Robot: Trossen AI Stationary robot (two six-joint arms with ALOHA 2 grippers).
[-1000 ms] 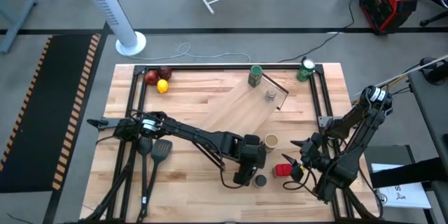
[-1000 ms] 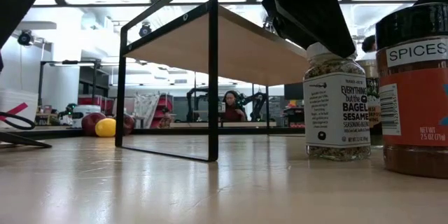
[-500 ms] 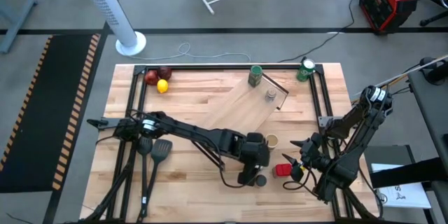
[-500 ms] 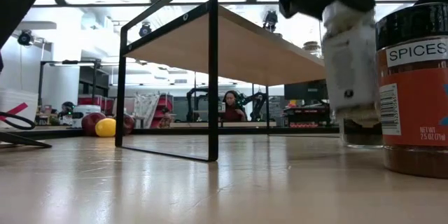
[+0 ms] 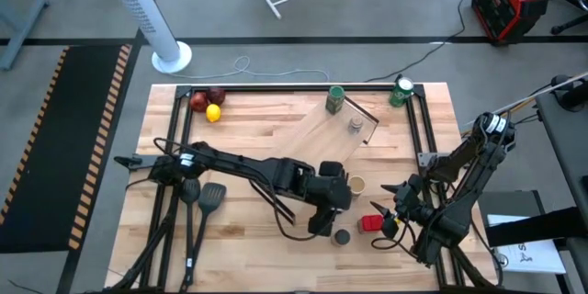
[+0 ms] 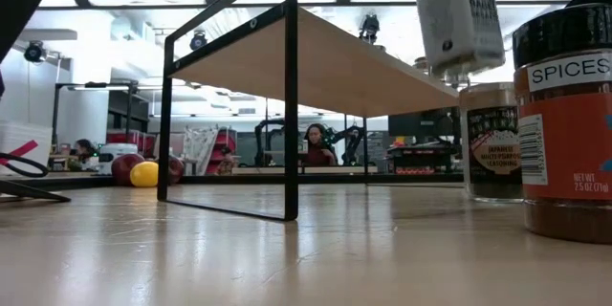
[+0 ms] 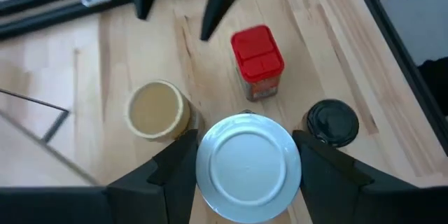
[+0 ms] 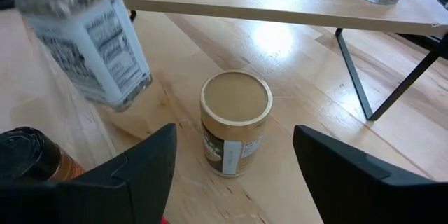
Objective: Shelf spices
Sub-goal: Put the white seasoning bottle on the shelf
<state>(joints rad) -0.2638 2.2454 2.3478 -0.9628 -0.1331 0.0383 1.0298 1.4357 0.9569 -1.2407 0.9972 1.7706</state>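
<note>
My left gripper (image 7: 248,159) is shut on the white-topped spice jar (image 6: 459,19) and holds it in the air near the table's front right. Below it stand the tan-topped jar (image 7: 157,110), the red square-topped jar (image 7: 257,59) and the black-topped jar (image 7: 331,121), each on its base on the table. A green-topped jar (image 5: 335,99) and a small silvery-topped jar (image 5: 355,125) stand on the slanted light-wood shelf (image 5: 317,142). My right gripper (image 5: 390,204) waits open at the front right, pointing at the tan-topped jar (image 8: 236,122). My left gripper pinches the jar at its top, one finger (image 7: 175,175) on either side of the round white lid (image 7: 248,155). The fingers come slanting down from above. The jar hangs below them, lifted clear of the table, its bottom (image 8: 126,94) tipped a little sideways.
A green can with a white top (image 5: 401,92) stands at the table's far right corner. Red and yellow fruit (image 5: 208,106) lie at the far left. Spatulas (image 5: 204,204) lie at the front left. The shelf's black end bars (image 6: 287,96) stand on the table.
My left gripper has risen, taking the white-topped jar with it. The jar stood on the table beside the black-topped jar; now it hangs clear, up near the shelf board's height, and tipped a little. The jar behind it has come into the low view.
</note>
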